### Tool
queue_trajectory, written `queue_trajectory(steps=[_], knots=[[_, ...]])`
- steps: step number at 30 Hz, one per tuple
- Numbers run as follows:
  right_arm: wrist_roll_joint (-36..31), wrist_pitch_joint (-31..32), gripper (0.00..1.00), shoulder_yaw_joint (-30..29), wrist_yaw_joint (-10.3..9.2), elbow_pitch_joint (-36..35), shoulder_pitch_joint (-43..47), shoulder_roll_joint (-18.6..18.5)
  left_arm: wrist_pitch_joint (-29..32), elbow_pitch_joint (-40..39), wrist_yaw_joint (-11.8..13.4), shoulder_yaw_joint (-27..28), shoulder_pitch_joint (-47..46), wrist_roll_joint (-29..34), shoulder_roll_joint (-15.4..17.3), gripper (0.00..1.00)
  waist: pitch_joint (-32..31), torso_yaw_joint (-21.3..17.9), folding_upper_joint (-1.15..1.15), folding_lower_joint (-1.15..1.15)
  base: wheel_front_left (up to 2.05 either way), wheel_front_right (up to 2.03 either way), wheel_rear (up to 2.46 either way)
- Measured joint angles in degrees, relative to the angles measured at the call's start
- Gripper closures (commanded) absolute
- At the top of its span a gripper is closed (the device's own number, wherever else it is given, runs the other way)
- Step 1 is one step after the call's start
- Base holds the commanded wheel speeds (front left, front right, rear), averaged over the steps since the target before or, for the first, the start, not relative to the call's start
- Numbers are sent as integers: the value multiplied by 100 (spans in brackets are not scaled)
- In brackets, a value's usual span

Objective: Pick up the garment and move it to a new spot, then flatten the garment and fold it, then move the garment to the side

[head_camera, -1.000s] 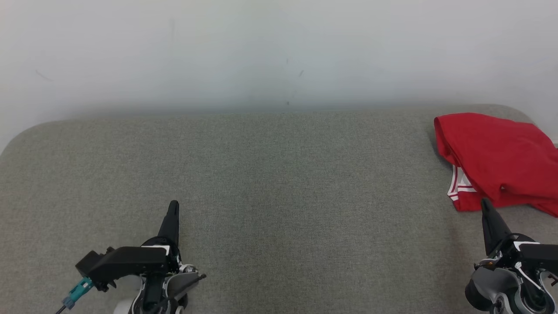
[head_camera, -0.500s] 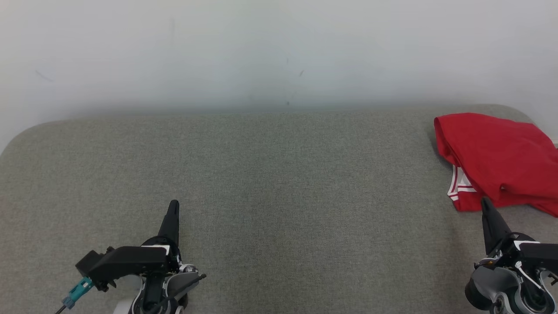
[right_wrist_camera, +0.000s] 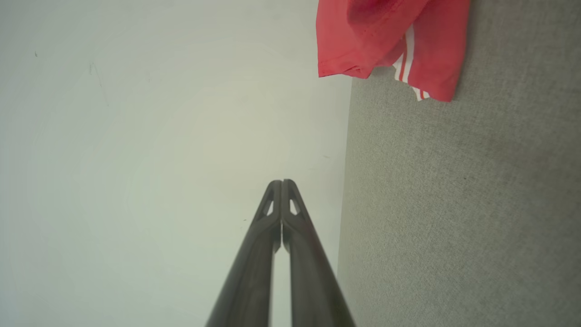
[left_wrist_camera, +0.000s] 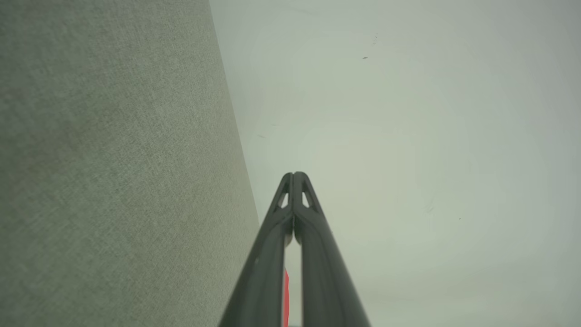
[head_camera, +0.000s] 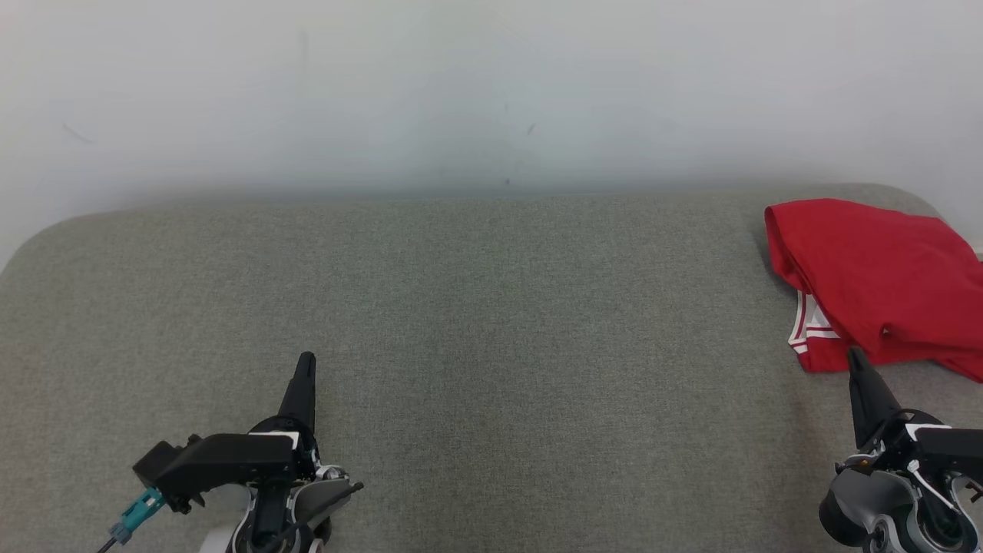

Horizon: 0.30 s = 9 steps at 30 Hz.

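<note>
Head view shows us the red garment (head_camera: 875,280) bunched at about three o'clock on the grey padded bench (head_camera: 491,346), up against the far right corner by the pale wall (head_camera: 491,92). Our right tool (head_camera: 854,357) sits at five o'clock, fingers pressed together and holding nothing, its tip just at the garment's near hem beside the white stripes. Our left tool (head_camera: 306,359) rests at seven o'clock, likewise pressed together and empty, well apart from the cloth. From our right wrist the garment (right_wrist_camera: 395,41) lies ahead and to one o'clock of the tool (right_wrist_camera: 281,182). We judge the right arm far nearer; the heap's long axis seems to run from far-left toward near-right.
</note>
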Motion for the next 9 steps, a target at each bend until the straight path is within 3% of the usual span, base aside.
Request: queue_trajectory(steps=[9], knots=[[0, 0, 100, 4, 0, 0, 0, -1, 0, 0, 0, 0, 0, 0, 0, 100, 0, 0, 0, 0, 0, 0, 0]])
